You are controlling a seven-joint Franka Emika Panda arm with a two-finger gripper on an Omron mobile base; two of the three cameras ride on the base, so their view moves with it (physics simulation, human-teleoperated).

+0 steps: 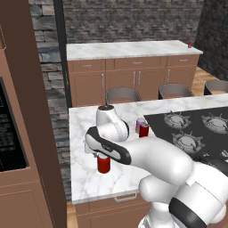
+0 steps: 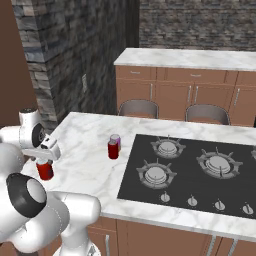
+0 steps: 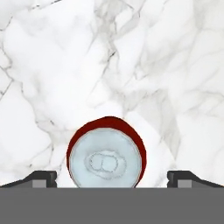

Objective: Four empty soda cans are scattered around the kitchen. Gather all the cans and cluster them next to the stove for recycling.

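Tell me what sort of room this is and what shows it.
A home kitchen, rendered. A black gas stove is set into a marble island counter, wooden cabinets line the back wall, and stools stand at the island.

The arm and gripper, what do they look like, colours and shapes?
The arm is made of glossy white, rounded, bulbous segments with dark grey to black bands at the joints. A round white cap with a small dark top sits on one joint. The gripper has two small dark, blocky finger tips with lighter grey square pads. No cables show.
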